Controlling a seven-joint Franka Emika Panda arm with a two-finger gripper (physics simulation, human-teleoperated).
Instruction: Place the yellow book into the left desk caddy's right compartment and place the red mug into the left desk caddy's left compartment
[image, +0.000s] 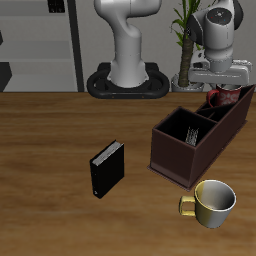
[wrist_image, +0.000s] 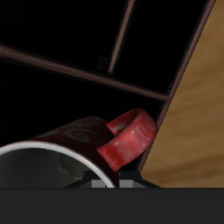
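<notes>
The red mug (image: 226, 97) hangs at the back end of the left desk caddy (image: 178, 158), with my gripper (image: 224, 86) shut on it from above. The wrist view shows the mug's rim and red loop handle (wrist_image: 128, 140) close up. Behind them lie the caddy's dark inside and its thin dividers (wrist_image: 105, 80). The mug sits above or just within the caddy's walls; I cannot tell whether it touches the bottom. A thin pale-edged thing, apparently the yellow book (image: 192, 133), leans inside the caddy's section nearer the table's front.
A black book (image: 107, 170) stands upright on the wood table, apart from the caddy. A pale cream mug (image: 213, 203) stands near the table's front edge, just in front of the caddy. A potted plant (image: 184, 50) rises behind the caddy's back end.
</notes>
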